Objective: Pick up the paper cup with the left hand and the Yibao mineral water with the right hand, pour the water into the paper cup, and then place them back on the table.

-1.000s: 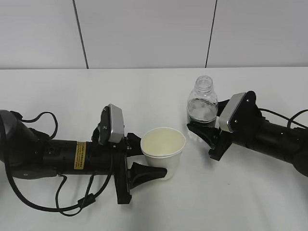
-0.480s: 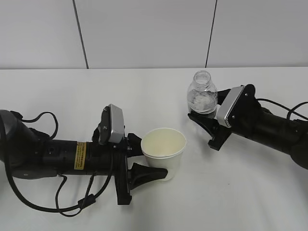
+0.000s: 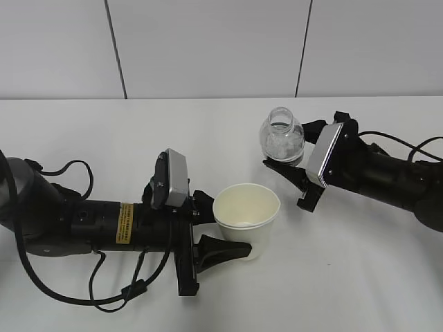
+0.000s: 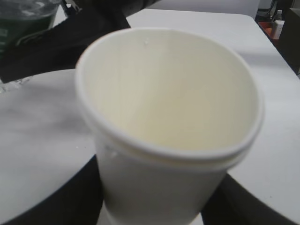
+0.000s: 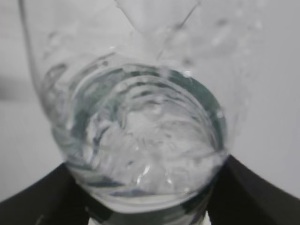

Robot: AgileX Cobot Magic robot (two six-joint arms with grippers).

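A white table (image 3: 228, 124) runs back to a pale panelled wall (image 3: 208, 41). My left hand (image 3: 208, 232) has its fingers closed round the paper cup (image 3: 246, 218), upright near the middle of the table, its inside pale and dry-looking. My right hand (image 3: 294, 176) clamps the Yibao mineral water (image 3: 281, 138) low on its body, raised beyond and right of the cup, tilted leftward, with water (image 5: 145, 140) inside.
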